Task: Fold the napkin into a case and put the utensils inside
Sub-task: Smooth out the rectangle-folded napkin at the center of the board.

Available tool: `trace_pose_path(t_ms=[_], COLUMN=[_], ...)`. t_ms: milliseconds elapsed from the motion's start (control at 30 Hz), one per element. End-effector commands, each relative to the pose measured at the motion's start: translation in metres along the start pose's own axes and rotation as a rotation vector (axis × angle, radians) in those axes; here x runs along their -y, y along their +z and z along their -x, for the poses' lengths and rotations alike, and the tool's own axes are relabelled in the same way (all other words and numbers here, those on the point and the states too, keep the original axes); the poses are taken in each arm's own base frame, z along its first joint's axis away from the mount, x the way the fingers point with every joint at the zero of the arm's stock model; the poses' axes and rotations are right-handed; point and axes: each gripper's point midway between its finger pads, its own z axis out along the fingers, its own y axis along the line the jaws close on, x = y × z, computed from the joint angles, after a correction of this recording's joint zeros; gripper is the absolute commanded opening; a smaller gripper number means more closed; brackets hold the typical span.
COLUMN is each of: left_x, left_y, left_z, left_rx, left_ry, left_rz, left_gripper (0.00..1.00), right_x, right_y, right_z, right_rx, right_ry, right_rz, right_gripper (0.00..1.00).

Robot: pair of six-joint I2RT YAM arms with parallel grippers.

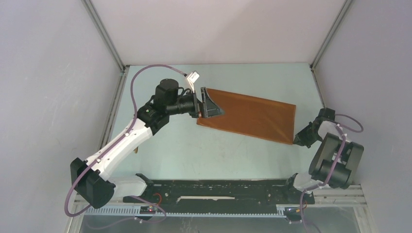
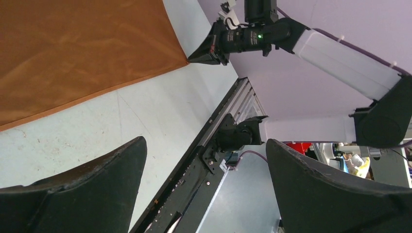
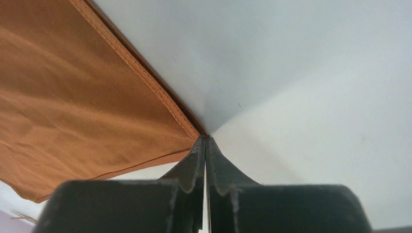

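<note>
Pale grey-green bench (image 1: 194,150), matt top, with faint scuffs and a few brownish specks on the bare stretch beside the cloth. Directly on it lay a rust-orange napkin (image 1: 252,115), spread as a long oblong toward the far side, slanting from far left down to near right, stitched hem showing along one edge. A black mounting rail (image 1: 218,191) ran along the near edge, well apart from the napkin.

Rust-orange napkin (image 1: 252,116) on a pale mint desk (image 1: 194,150).
The cloth is plain, its hem darker; white-and-black arms (image 1: 121,145) sit at seven and four o'clock; walls (image 1: 48,73) are lilac-grey.
</note>
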Motion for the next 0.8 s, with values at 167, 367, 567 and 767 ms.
trace_pose_path(t_ms=[167,367,567,767], left_x=[0.017,0.018,0.002,-0.01], left_y=[-0.01,-0.004,0.004,0.012], left_z=[0.004,0.0,-0.013,-0.02], left_rx=[-0.007,-0.045,-0.1,-0.126], left_ry=[0.058,0.047,0.032,0.011], left_rz=[-0.066,-0.087,-0.071,-0.054], left_gripper=[1.0,1.0,1.0,1.0], right_x=[-0.004,-0.042,-0.059,-0.059], right_y=[-0.048,-0.057,-0.044,-0.018], right_z=[0.007,0.043,0.053,0.051], right_rx=[0.147,0.143,-0.043,-0.171], right_ry=[0.042,-0.175,-0.341,-0.397], right_rz=[0.028,-0.018,-0.028,-0.073], right_gripper=[0.37,0.84,0.8,0.71])
